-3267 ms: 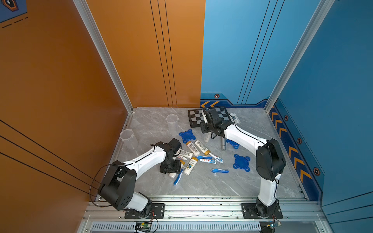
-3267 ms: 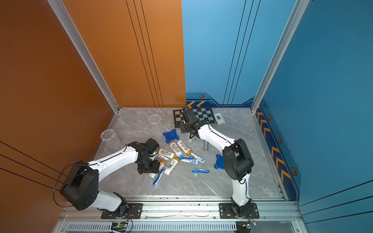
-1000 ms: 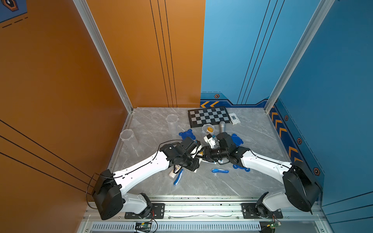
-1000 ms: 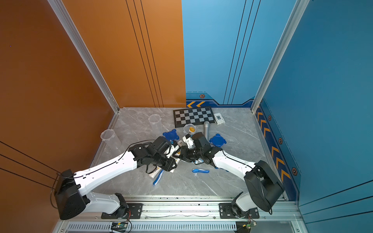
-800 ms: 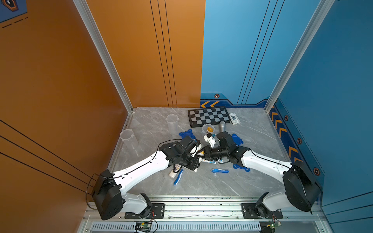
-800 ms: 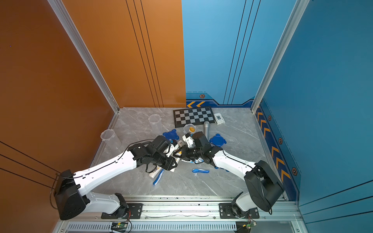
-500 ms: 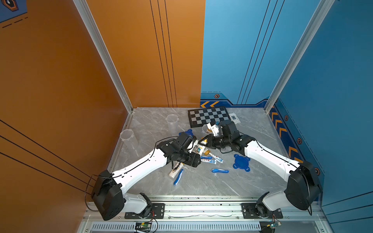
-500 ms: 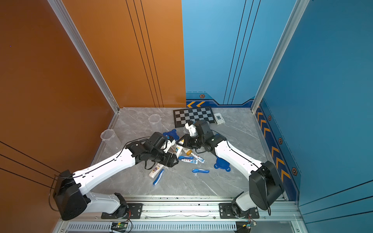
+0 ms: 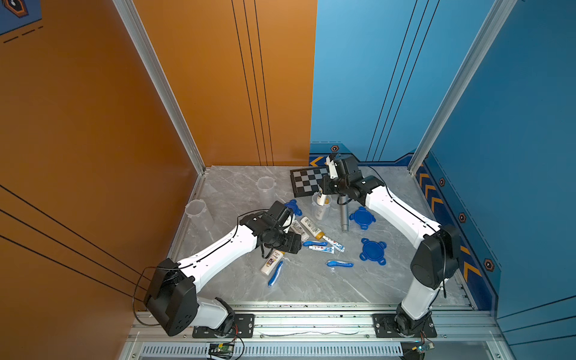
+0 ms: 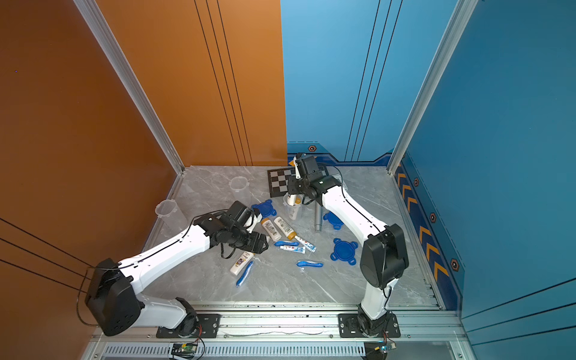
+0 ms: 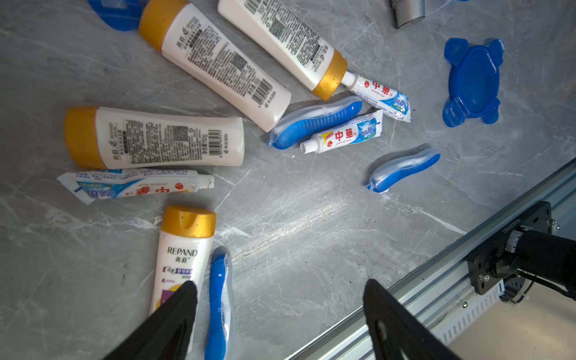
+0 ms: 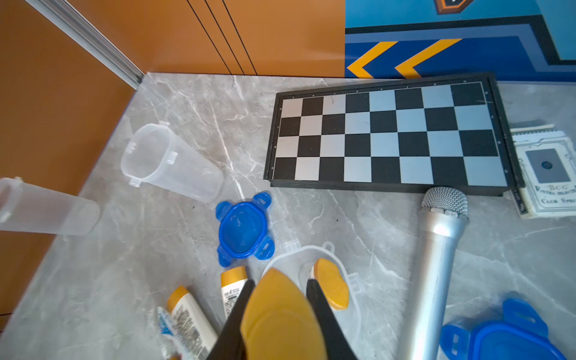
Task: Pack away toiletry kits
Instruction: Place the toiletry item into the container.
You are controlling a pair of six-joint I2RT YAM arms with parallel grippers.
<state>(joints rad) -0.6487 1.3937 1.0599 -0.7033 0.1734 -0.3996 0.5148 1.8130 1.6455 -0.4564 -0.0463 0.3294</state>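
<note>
A clear cup (image 9: 319,213) stands upright holding one white bottle (image 12: 330,286), yellow cap up. A second bottle (image 12: 280,318) hangs gripped at its mouth. Two more cups (image 9: 265,184) stand upright, well apart. Other bottles (image 11: 215,65), toothpaste tubes (image 11: 343,137), blue toothbrushes (image 11: 403,170) and blue lids (image 9: 373,251) lie scattered flat.

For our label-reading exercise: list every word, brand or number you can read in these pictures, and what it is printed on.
"REPAND": white bottle, front.
"中華": toothpaste tube.
"BCG", "Club Spec" (cut off): card box beside chessboard.
Back labels of other bottles, chessboard edge marks: too small.
</note>
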